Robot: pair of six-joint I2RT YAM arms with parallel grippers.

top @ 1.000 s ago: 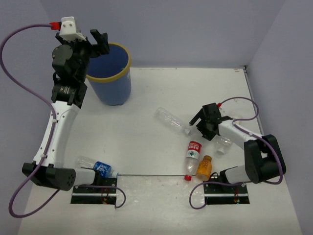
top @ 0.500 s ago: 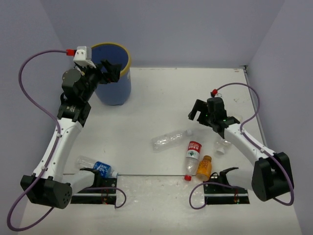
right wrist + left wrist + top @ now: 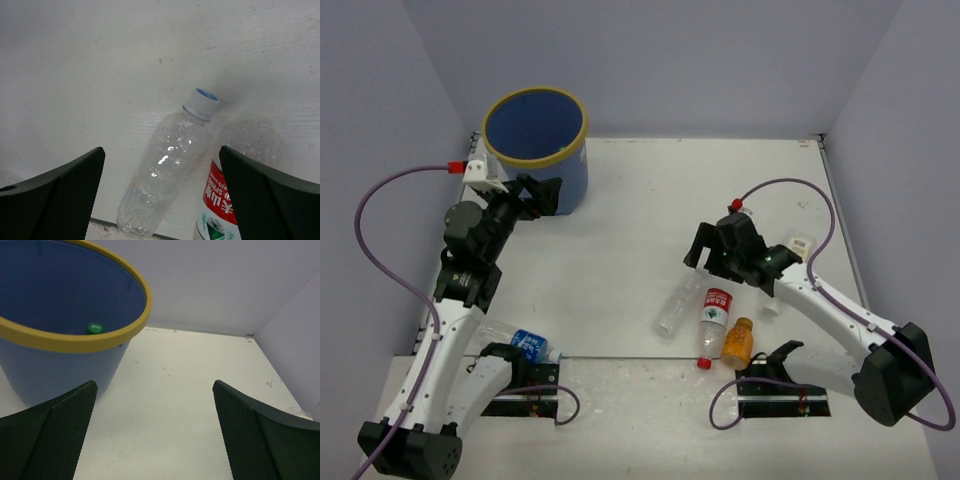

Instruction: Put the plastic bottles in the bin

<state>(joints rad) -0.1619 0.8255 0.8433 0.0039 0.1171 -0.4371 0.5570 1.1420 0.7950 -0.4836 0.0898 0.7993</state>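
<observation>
Along the frame's bottom, a blue-labelled bottle (image 3: 525, 343), orange bottle (image 3: 737, 342) and red-labelled bottle (image 3: 713, 320) are lying flat. The right gripper (image 3: 700, 252) is hovering wide open over a clear bottle (image 3: 678, 303) mid-frame. The left gripper (image 3: 545, 195) is gaping empty beside the bin (image 3: 572, 183), upper left.

Bin (image 3: 570, 185): blue w/ yellow rim, upright, just ahead of L pincer (image 3: 542, 192); green cap (image 3: 95, 328) inside. Clear bottle (image 3: 165, 175), blue cap, lying under R pincer (image 3: 705, 262). Red-label bottle (image 3: 714, 322) just beside it, orange bottle (image 3: 737, 343) next. Blue-label bottle (image 3: 525, 343) lying well behind L pincer.
</observation>
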